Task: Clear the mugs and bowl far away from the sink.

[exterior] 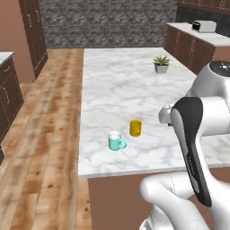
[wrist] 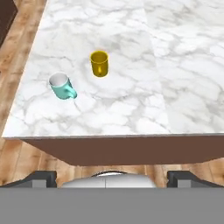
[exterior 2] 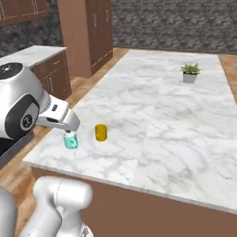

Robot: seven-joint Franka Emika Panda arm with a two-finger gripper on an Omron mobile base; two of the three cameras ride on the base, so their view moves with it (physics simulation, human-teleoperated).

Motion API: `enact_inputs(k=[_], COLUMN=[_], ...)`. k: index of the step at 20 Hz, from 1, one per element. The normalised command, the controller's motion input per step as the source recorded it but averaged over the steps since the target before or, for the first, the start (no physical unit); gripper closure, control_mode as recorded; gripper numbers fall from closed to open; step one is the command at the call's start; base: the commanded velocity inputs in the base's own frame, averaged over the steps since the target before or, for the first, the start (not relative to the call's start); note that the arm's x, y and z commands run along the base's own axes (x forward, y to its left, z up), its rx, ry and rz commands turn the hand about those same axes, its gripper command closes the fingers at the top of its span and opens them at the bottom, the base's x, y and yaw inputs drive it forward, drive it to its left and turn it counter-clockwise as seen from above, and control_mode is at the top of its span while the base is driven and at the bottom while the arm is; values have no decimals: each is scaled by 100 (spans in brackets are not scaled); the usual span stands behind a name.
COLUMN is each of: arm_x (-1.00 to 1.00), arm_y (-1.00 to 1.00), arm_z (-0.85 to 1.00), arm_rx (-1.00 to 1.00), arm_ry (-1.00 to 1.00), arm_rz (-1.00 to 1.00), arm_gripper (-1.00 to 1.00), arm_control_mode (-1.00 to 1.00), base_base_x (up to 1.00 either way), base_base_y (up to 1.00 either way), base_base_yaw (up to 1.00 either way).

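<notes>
Near the front left corner of the marble island counter [exterior: 117, 85] stands a teal mug [exterior: 116, 141] with a white inside and a side handle. A plain yellow mug [exterior: 135, 128] is just behind it to the right, a little apart. From the hand view the teal mug [wrist: 61, 86] and yellow mug [wrist: 99, 64] lie ahead and below. My gripper [wrist: 112, 178] hovers above the counter's front edge, open, its dark fingertips [wrist: 43, 177] wide apart and holding nothing. In the right base view the hand partly covers the teal mug [exterior 2: 71, 140]. The bowl and the sink are out of view.
A small potted plant [exterior: 161, 64] stands at the far right of the island. Wooden floor [exterior: 45, 134] runs along the island's left side, with dark cabinets beyond. A second counter with a white appliance [exterior: 205, 26] lies at the back right.
</notes>
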Motion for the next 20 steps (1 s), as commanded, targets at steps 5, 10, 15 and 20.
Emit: enact_inputs(k=[5,10,15,20], arm_x=[0,0,0,0], arm_y=[0,0,0,0], arm_z=[0,0,0,0], arm_rx=[0,0,0,0], arm_ry=[0,0,0,0], arm_rz=[0,0,0,0], arm_gripper=[-100,-100,-100,-100], arm_control_mode=[100,100,100,100], base_base_x=[0,0,0,0], base_base_y=[0,0,0,0], base_base_yaw=[-100,-100,-100,-100])
